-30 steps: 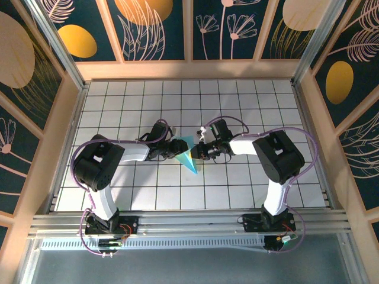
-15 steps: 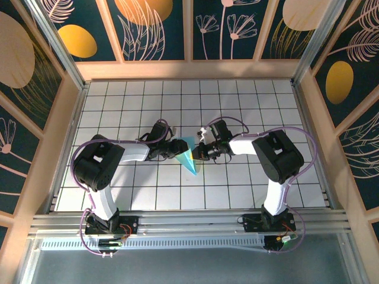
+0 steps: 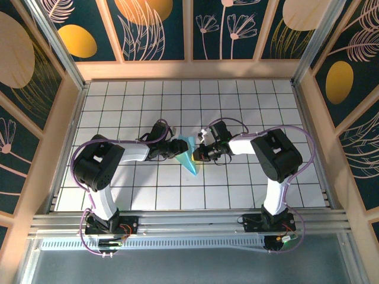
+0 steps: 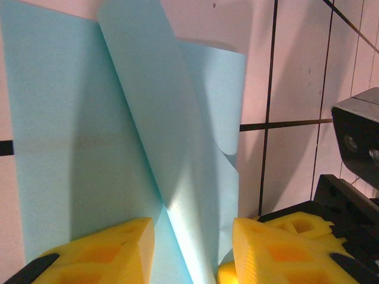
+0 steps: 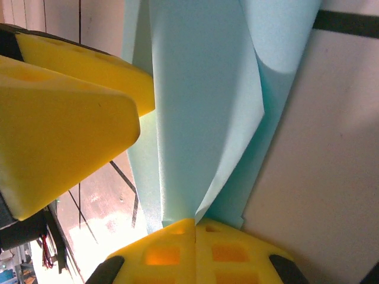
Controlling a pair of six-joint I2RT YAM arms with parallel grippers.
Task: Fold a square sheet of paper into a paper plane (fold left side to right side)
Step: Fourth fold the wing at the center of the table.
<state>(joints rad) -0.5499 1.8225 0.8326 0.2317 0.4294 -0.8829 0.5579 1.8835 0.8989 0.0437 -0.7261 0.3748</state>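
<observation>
Two robot arms stand at the near edge of the white tiled table (image 3: 249, 189), the left arm (image 3: 98, 168) and the right arm (image 3: 277, 155). Both bend in toward the middle of the table. A light-blue sheet of paper (image 3: 189, 158) lies at the middle of the table. It is folded into a thin triangle, and its sharp tip points to the near edge of the table. Its wide end is farther from that edge, and there one flap stands up off the table in a soft curl. The left gripper (image 3: 176, 148) is at that wide end. Its yellow fingers (image 4: 98, 251) are apart, and the raised flap runs up between them. The right gripper (image 3: 198, 152) comes at the paper from the other side. Its two yellow fingers (image 5: 237, 254) are pressed tight together, and the edge of the paper is pinched in the seam between them. The two grippers are very near each other. Past them, bare tiles run on to the far edge of the table.
</observation>
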